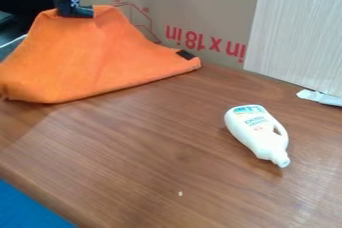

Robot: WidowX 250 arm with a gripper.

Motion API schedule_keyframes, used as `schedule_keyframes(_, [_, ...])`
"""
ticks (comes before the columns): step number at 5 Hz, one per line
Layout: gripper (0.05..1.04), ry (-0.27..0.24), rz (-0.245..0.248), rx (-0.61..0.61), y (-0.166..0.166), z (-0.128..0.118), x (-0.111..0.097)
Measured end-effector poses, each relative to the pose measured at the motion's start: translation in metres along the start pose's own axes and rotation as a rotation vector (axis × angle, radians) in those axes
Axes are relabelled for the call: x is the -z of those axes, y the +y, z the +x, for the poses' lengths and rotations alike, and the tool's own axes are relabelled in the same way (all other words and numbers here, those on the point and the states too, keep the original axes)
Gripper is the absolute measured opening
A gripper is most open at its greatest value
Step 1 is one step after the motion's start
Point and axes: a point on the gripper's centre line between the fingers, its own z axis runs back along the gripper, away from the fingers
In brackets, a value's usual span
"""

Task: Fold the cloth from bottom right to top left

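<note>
The black pincer (75, 12) hangs at 11 o'clock, closed on the top edge of the orange cloth (100, 57), which lies toward 10 o'clock on the brown desk (160, 152). The cloth rises to its grip and spreads down from there, one corner reaching toward 7 o'clock of the pincer, the other toward 4 o'clock, where a dark patch (186, 54) shows. At 4 o'clock a white bottle (252, 129) lies on its side, cap pointing to 5 o'clock. Cardboard (194, 2) with red print stands behind, at 12 o'clock.
</note>
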Motion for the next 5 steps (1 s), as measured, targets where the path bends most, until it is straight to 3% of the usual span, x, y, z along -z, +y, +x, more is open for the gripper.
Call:
schedule_keyframes(2, [0.777,-0.006,0.022,-0.012,0.004,0.0,0.001])
schedule_keyframes(3, [0.995,-0.001,0.016,-0.05,0.008,-0.008,0.003])
schedule_keyframes(4, [0.999,-0.024,-0.009,-0.06,0.006,-0.012,0.002])
schedule_keyframes(5, [0.999,-0.07,-0.065,-0.122,0.002,-0.034,-0.026])
